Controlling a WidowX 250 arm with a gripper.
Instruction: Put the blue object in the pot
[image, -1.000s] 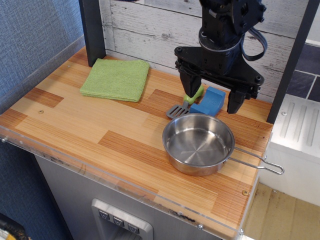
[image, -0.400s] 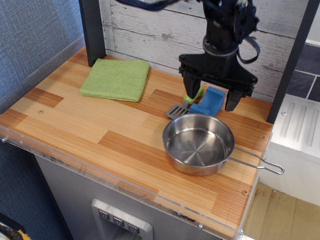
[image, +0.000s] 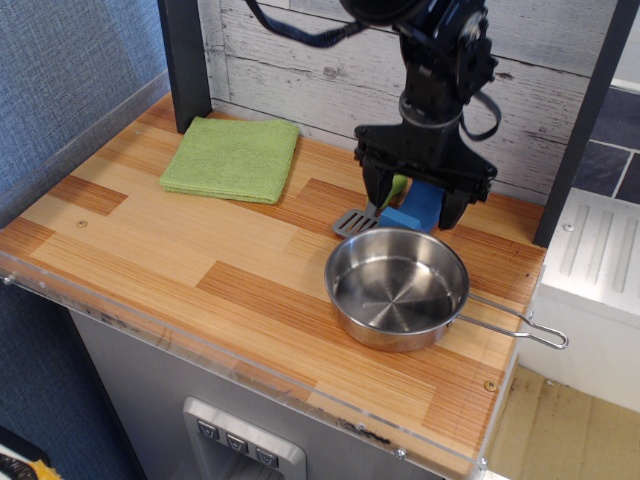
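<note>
The blue object (image: 415, 207) lies on the wooden counter just behind the pot, against the back wall. The pot (image: 397, 288) is a shiny steel pan with a wire loop handle (image: 520, 328) pointing right, empty. My black gripper (image: 412, 210) is low over the blue object with one finger on each side of it. The jaws stand open around it, a little wider than the block. Part of the blue object is hidden by the fingers.
A spatula (image: 358, 220) with a green handle lies left of the blue object, next to my left finger. A folded green cloth (image: 233, 157) lies at the back left. A dark post (image: 186, 62) stands at the back left corner; another stands at the right.
The gripper has moved down and back toward the wall, and its fingers have narrowed around the blue object. The blue object and pot have not moved.
</note>
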